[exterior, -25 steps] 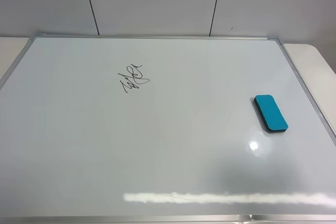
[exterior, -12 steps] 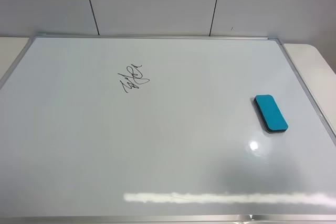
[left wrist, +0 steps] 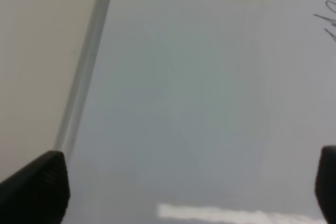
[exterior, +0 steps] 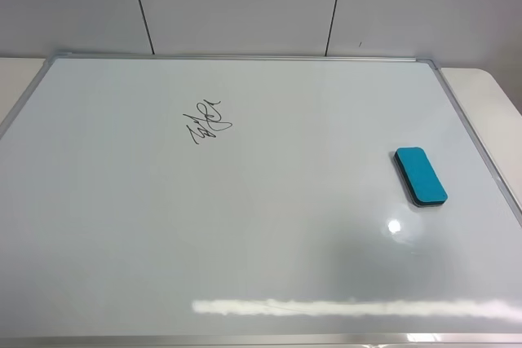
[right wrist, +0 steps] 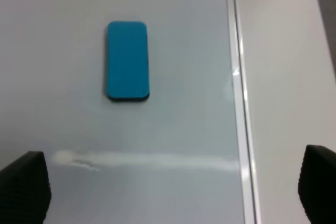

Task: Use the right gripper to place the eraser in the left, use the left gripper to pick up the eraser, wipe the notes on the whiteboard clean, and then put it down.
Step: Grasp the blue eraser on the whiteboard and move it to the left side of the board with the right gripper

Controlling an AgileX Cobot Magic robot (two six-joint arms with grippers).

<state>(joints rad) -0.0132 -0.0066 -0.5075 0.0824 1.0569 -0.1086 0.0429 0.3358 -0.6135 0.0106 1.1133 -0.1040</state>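
We should lower the right gripper (right wrist: 170,192), fingers wide, squarely across the eraser (right wrist: 127,60) at the whiteboard's (exterior: 285,226) three o'clock; the left gripper (left wrist: 181,192) seemingly gapes too.

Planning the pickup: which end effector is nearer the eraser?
Right. The right end effector faces the eraser; the left end effector is across the whiteboard, near the notes.

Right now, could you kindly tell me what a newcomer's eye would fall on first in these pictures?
The teal-blue eraser stands out most, lying flat near the right edge of the whiteboard with nothing touching it. Next comes the black scribble of notes in the board's upper left part, not yet wiped. Otherwise the glossy white board fills the high view, with a streak of glare along its near edge.
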